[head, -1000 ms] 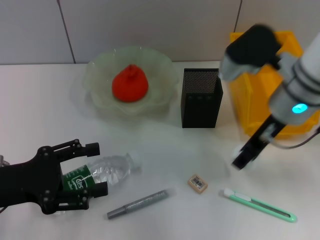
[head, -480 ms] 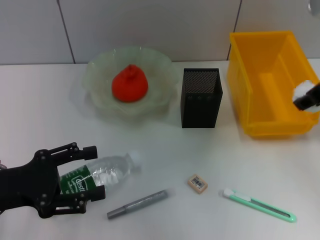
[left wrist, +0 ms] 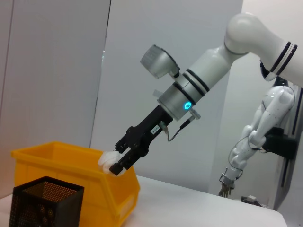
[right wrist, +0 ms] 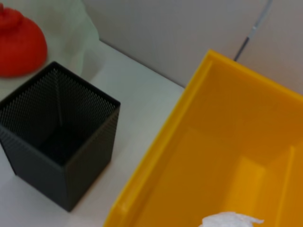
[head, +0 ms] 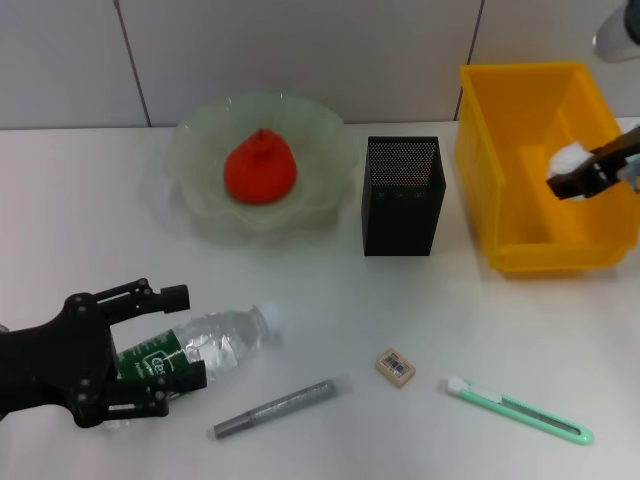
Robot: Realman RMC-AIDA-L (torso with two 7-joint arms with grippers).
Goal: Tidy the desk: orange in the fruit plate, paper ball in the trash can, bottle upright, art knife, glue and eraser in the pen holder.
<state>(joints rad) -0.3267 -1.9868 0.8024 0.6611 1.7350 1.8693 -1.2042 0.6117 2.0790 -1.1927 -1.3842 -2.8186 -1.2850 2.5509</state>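
The orange lies in the fruit plate. My right gripper is shut on the white paper ball and holds it over the yellow trash can; the left wrist view shows the same grip above the bin's rim. The bottle lies on its side at the front left. My left gripper is open with its fingers well above the labelled end. The glue, eraser and art knife lie on the table. The pen holder stands upright.
The right wrist view looks down into the trash can with the paper ball at the picture's edge, the pen holder beside it and the orange farther off. White table runs between the pen holder and the front items.
My right gripper carried the paper ball from the table in front of the bin up over the bin's opening. The left gripper shifted slightly back along the bottle, which did not move.
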